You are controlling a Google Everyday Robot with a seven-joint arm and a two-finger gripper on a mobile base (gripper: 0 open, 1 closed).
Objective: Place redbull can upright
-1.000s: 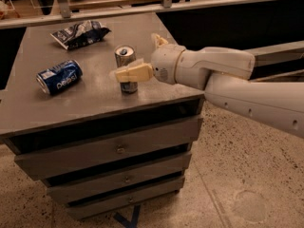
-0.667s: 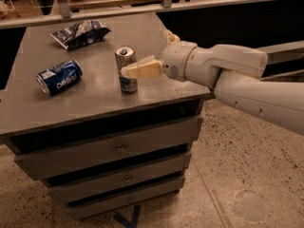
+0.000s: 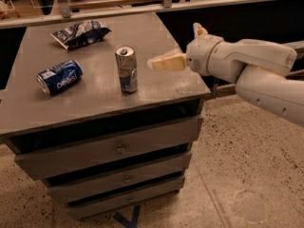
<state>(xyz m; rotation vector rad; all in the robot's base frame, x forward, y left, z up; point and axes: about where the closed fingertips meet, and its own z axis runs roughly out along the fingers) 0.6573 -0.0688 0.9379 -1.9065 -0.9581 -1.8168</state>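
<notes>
The redbull can [image 3: 126, 69], slim and silver with blue patches, stands upright on the grey cabinet top [image 3: 95, 99], near the middle and toward the front. My gripper [image 3: 172, 49] is to the right of the can, above the cabinet's right edge, open and empty. One cream finger [image 3: 166, 62] points left at the can with a clear gap between them. The other finger [image 3: 199, 30] sticks up behind the wrist.
A blue Pepsi can [image 3: 59, 76] lies on its side at the left of the top. A dark chip bag [image 3: 78, 33] lies at the back. The cabinet has three drawers [image 3: 118, 149]. A railing and ledge [image 3: 161, 4] run behind. Speckled floor is to the right.
My gripper has drawn back to the right, away from the redbull can. The can stays upright in the same spot and now stands free of the fingers.
</notes>
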